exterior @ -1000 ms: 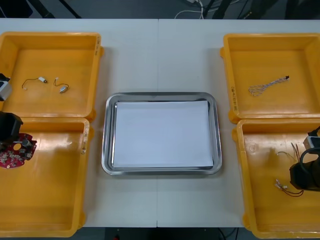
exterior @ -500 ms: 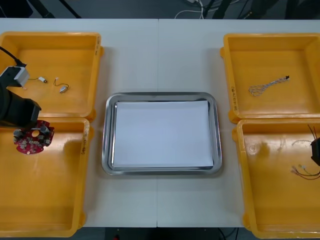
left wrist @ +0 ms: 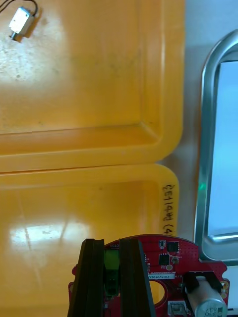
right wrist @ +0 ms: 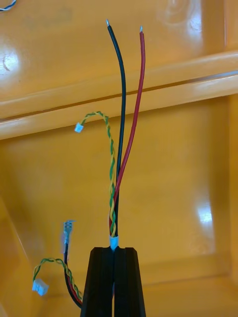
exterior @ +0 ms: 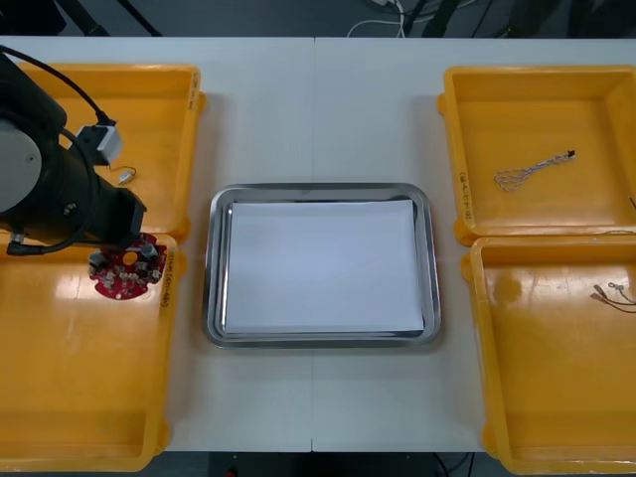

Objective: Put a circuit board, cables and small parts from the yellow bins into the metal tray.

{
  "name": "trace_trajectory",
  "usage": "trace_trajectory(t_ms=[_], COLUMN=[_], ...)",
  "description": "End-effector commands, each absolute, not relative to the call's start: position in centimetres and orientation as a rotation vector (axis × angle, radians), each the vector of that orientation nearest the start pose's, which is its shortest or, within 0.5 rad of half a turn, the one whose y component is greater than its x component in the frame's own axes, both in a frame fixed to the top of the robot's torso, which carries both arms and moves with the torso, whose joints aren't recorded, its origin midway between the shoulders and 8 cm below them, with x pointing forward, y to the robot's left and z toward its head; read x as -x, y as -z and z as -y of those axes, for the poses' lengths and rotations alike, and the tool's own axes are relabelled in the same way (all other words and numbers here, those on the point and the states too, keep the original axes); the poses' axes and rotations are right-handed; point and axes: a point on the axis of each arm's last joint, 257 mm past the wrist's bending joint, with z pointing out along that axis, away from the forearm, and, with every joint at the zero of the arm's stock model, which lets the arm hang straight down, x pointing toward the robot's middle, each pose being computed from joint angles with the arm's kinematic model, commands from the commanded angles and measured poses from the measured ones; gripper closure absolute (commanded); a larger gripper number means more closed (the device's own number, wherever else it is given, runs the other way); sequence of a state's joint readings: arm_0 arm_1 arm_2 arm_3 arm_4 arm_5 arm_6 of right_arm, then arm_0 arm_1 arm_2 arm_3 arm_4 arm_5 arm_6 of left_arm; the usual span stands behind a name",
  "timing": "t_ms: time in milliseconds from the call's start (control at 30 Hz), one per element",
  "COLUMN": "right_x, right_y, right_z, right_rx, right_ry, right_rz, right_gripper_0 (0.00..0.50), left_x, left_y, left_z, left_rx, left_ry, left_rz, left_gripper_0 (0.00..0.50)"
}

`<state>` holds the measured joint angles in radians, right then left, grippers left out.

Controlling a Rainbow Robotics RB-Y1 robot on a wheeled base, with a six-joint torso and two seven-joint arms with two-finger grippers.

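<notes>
Light desk [exterior: 318, 109] carries a metal tray [exterior: 320, 189], white inside. At 9 o'clock from the tray, the left gripper [left wrist: 112, 245] is clamped on a green part of the red circuit board [exterior: 126, 270], hanging over the near left yellow bin [exterior: 79, 397]. At 3 o'clock the right gripper [right wrist: 114, 250], fingers almost together, pinches black, red and yellow-twisted cables [right wrist: 119, 148] over the near right bin [exterior: 537, 397]. Farther, at 2 o'clock, a blue and white cable [exterior: 532, 171] lies in the far right bin [exterior: 537, 75]. The left arm [exterior: 50, 179] hides much of the far left bin [exterior: 159, 79].

Black marker code [left wrist: 169, 210] on yellow bin [left wrist: 157, 148] rim, approx. "3E144 (4", rest illegible
</notes>
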<state>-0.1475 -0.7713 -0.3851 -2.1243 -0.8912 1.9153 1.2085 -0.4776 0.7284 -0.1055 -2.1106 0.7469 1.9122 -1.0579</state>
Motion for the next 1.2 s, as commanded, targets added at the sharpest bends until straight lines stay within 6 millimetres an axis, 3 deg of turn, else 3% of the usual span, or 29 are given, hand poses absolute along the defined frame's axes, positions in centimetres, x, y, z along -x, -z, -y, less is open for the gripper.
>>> trace_trajectory(t_ms=[33, 233, 633, 833, 1200], right_x=[-37.2, -37.3, -36.5, -36.4, -36.2], right_y=[12.8, 10.7, 8.0, 7.7, 9.0], right_z=[40.3, 38.5, 35.2, 33.4, 29.1], right_rx=[-0.083, 0.038, 0.302, 0.399, 0.648], right_ry=[0.002, -0.039, -0.060, -0.076, 0.004], right_rz=[-2.639, -2.623, -2.652, -2.639, -2.627], right_gripper_0=[0.500, 0.500, 0.500, 0.500, 0.500], left_x=[-42.8, -42.9, -42.5, -43.0, -44.0], left_y=[14.8, 15.9, 18.5, 19.2, 21.2], left_z=[-22.9, -20.1, -16.2, -14.0, -12.3], left_rx=[-0.014, 0.034, 0.077, 0.075, 0.076], left_ry=[0.060, 0.049, 0.016, 0.063, 0.076], left_rz=[-2.637, -2.626, -2.605, -2.556, -2.540], left_gripper_0=[0.500, 0.500, 0.500, 0.500, 0.500])
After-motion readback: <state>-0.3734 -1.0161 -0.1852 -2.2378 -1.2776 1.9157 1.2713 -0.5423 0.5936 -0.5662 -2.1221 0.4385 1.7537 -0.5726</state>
